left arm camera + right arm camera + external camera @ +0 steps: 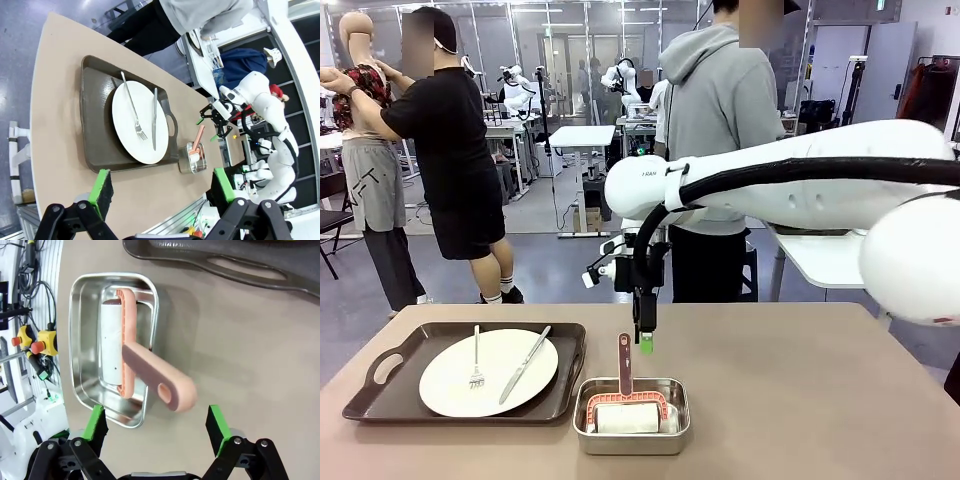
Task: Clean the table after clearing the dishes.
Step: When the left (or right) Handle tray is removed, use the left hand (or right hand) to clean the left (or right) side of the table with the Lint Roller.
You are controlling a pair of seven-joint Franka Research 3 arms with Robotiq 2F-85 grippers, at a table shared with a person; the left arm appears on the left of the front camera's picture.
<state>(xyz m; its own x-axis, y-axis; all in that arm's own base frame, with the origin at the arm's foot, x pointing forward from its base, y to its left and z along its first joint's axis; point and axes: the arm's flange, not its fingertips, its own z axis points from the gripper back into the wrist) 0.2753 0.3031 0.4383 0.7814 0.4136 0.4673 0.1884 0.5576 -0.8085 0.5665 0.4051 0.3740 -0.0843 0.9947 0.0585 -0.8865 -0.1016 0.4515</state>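
In the front view my right pincer [646, 343] hangs wide above the pink-handled roller [624, 365] in the steel pan [582, 428], lower centre. My left pincer [162, 187] is wide too. The plate [488, 372] sits on its tray [568, 360], lower left of the bench [800, 400].

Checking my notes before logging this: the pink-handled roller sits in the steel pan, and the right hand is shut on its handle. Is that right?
Not quite. The right hand is open, held over the handle, not gripping it, as the right wrist view shows. The roller does sit in the steel pan.
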